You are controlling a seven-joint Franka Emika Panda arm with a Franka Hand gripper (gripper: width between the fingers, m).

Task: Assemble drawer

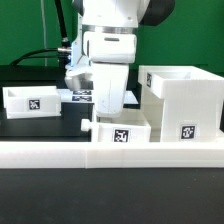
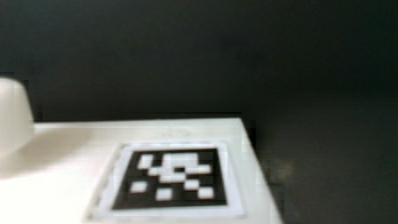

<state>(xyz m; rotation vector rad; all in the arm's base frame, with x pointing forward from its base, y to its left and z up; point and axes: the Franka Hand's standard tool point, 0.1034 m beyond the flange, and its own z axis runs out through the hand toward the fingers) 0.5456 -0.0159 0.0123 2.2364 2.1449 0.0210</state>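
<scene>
The large white hollow housing (image 1: 180,98) stands at the exterior view's right, with a tag on its front. One small white tray (image 1: 35,100) lies at the left. The other tray (image 1: 122,132) lies in front at the centre, its knob (image 1: 86,128) pointing left. My gripper (image 1: 106,110) hangs low, closed on this centre tray's wall, and the tray hides its fingertips. The wrist view shows no fingers, only a close, blurred white surface with a black-and-white tag (image 2: 173,178) on the dark table. I cannot tell which part that is.
The long low white border wall (image 1: 110,155) runs along the front, touching the centre tray and the housing. The marker board (image 1: 78,97) lies flat behind the gripper. A rounded white shape (image 2: 9,115) shows at the wrist view's edge. Black cables hang at the back left.
</scene>
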